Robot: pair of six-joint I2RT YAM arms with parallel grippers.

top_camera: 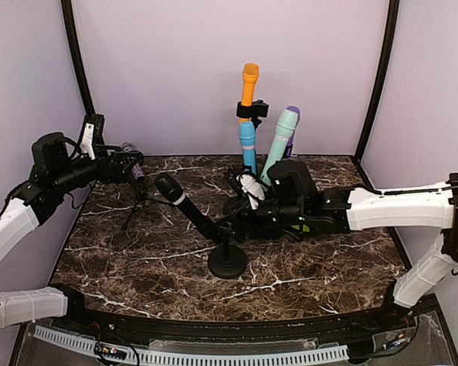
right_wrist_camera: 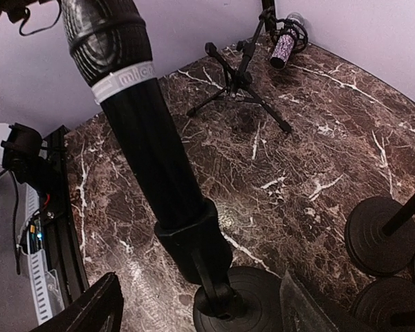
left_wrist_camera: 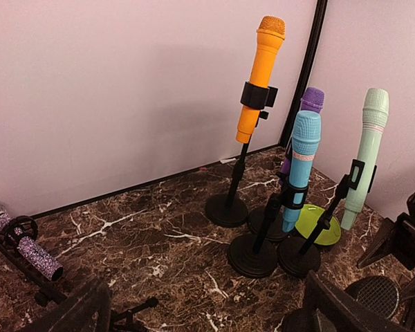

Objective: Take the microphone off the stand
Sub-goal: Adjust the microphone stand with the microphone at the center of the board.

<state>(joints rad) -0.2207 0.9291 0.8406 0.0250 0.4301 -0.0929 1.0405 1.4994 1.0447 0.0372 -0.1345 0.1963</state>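
Observation:
A black microphone (top_camera: 185, 207) with a white band leans up to the left in the clip (right_wrist_camera: 194, 242) of a short stand with a round black base (top_camera: 227, 263) at the table's middle. In the right wrist view the microphone (right_wrist_camera: 135, 131) fills the upper left, above the base (right_wrist_camera: 252, 308). My right gripper (top_camera: 235, 223) reaches in from the right at clip height. Its fingers stand apart on either side of the clip and the stand's neck, touching neither, so the right gripper (right_wrist_camera: 200, 308) is open. My left gripper (top_camera: 137, 169) hangs open at the far left, holding nothing.
An orange microphone (top_camera: 249, 84), a blue one (top_camera: 248, 145), a mint one (top_camera: 281, 141) and a purple one (left_wrist_camera: 311, 100) stand in their own stands at the back. A glittery purple microphone (right_wrist_camera: 283, 45) sits on a tripod (top_camera: 137, 210) by the left gripper (left_wrist_camera: 207, 311).

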